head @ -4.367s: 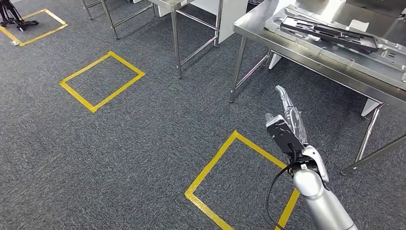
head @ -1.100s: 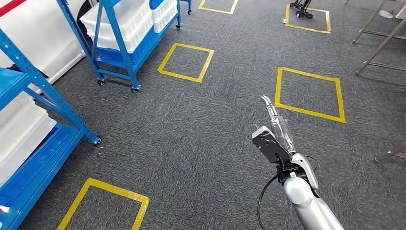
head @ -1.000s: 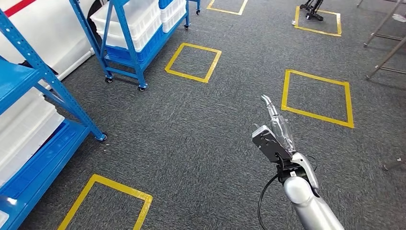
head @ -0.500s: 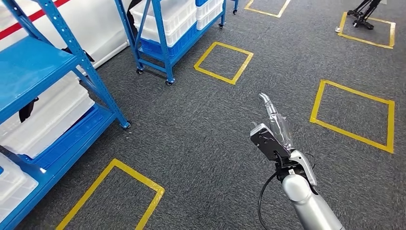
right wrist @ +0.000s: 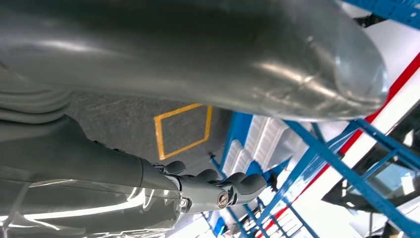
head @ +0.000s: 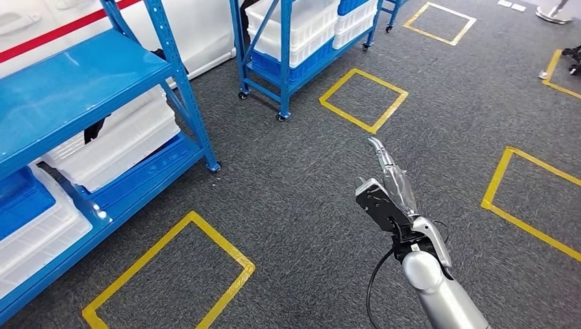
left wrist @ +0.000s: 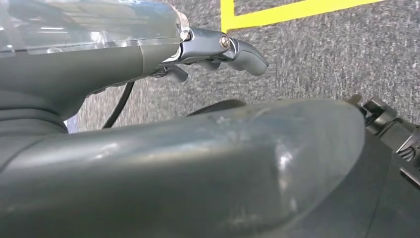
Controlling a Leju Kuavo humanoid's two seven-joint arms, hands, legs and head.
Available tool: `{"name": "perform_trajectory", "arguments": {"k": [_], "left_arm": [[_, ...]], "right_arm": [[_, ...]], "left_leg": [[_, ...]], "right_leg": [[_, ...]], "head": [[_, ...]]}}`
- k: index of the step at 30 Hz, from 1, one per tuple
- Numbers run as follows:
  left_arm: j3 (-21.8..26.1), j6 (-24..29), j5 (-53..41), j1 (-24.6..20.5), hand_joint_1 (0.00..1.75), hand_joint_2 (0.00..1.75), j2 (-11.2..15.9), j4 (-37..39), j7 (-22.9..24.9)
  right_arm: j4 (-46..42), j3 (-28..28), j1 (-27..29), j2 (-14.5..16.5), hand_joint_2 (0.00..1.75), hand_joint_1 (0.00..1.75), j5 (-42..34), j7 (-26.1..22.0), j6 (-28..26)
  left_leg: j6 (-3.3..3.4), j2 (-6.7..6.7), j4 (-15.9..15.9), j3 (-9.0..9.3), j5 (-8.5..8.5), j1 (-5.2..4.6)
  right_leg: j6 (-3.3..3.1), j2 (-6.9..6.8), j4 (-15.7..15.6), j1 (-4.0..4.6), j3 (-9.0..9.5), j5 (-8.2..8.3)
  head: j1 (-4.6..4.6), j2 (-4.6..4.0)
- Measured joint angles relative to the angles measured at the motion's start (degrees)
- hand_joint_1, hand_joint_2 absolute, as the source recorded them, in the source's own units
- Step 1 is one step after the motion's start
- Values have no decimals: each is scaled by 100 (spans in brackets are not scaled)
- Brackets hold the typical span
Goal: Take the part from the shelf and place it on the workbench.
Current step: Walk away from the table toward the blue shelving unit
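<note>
Head view: camera has swung since a few seconds back; the steel workbench is out of frame, blue shelving now fills the left side.
Near shelf (head: 82,75): blue deck at far left, white crates (head: 120,140) and a blue bin (head: 20,199) on the lower levels.
Far shelf (head: 301,41): further back, stacked white crates.
Floor: grey carpet, yellow tape square (head: 171,274) just in front of the near shelf.
Part: can't pick it out on either shelf from here.
Left hand (left wrist: 218,49): hanging over carpet, fingers extended, nothing in them.
Right hand (head: 387,188): still raised mid-air at right, fingers extended, empty.
Meaning: robot has turned towards the shelves; pick not started, approach comes first.
</note>
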Motion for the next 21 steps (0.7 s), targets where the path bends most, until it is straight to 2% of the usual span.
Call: {"name": "perform_trajectory", "arguments": {"k": [1,2,3,4,6,7,9,10,11,12,13,14,15,16,18,19,20,21], "left_arm": [[-1,-3,0,2,0,0,-2,0,0],[-1,-5,0,-2,0,0,-3,0,0],[-2,-5,1,-5,0,0,-4,0,0],[-2,-6,2,-2,0,0,-5,0,0],[-2,-7,12,16,0,0,-3,0,0],[-2,-8,19,27,0,0,0,0,0],[-2,-9,27,29,0,0,5,0,0],[-2,-9,28,24,0,0,5,0,0],[-2,-10,28,19,0,0,5,0,0],[-2,-10,28,16,0,0,6,0,0],[-1,-10,28,16,0,0,6,0,1],[-1,-10,27,19,0,0,7,0,1],[-1,-10,27,24,0,0,9,0,3],[-1,-10,27,29,0,0,12,0,6],[-1,-10,26,29,0,0,19,0,11],[-2,-10,27,29,0,0,20,0,13],[-2,-10,27,33,0,0,22,0,13],[-1,-10,28,43,0,0,22,0,13]], "right_arm": [[3,2,-2,-1,0,0,-1,-2,2],[6,5,-4,-1,0,0,-3,-3,5],[10,8,-5,-1,0,0,-5,-3,11],[15,13,-10,-1,0,0,-10,-5,17],[19,31,-29,-1,0,0,-17,-13,28],[18,43,-47,-1,0,0,-19,-18,32],[16,58,-70,-1,0,0,-20,-23,37],[16,60,-74,-1,0,0,-20,-22,39],[16,60,-73,-1,0,0,-20,-22,39],[17,60,-71,-1,0,0,-20,-21,41],[17,61,-71,-1,0,0,-22,-21,43],[17,62,-72,-1,0,0,-25,-21,44],[17,63,-72,-1,0,0,-28,-22,45],[16,64,-71,-1,0,0,-31,-22,45],[15,64,-60,-1,0,0,-33,-22,44],[15,66,-50,0,0,0,-33,-22,43],[15,71,-42,1,0,0,-33,-23,43],[14,77,-38,2,0,0,-33,-23,43]], "left_leg": [[-24,-78,26,-4,-16,8],[-55,-151,68,-23,-36,9],[-88,-216,100,-51,-47,11],[-121,-277,117,-83,-49,15],[-181,-381,113,-125,-38,23],[-209,-326,145,-142,-64,17],[-260,-26,480,-293,-271,3],[-283,163,828,-458,-452,5],[-301,270,1230,-659,-636,18],[-315,324,1587,-840,-765,30],[-321,347,1784,-943,-795,39],[-318,363,1748,-925,-707,42],[-303,392,1475,-785,-520,40],[-269,483,1054,-567,-303,28],[-187,725,344,-206,-56,-32],[-153,801,188,-136,-32,-60],[-135,793,155,-134,-50,-80],[-114,725,138,-137,-36,-72]], "right_leg": [[4,104,-382,-26,165,206],[3,221,-719,-43,311,346],[-6,311,-937,-49,403,414],[-24,368,-1030,-45,439,413],[-84,271,-1047,-33,443,415],[-125,208,-1061,-38,458,419],[-208,64,-1094,-47,489,418],[-240,-13,-1098,-31,499,408],[-260,-95,-1098,-15,502,398],[-272,-179,-1097,-2,507,388],[-276,-258,-1096,8,514,378],[-274,-330,-1096,13,529,366],[-269,-399,-1096,17,554,349],[-258,-461,-1096,22,585,329],[-212,-575,-1093,52,633,289],[-185,-630,-1094,65,645,277],[-158,-688,-1101,76,655,269],[-133,-748,-1115,79,673,265]], "head": [[1,0],[0,0],[-1,0],[-3,0],[-5,0],[-7,0],[-28,0],[-39,0],[-48,0],[-46,0],[-47,0],[-46,0],[-46,0],[-46,0],[-45,0],[-42,0],[-39,0],[-38,0]]}}
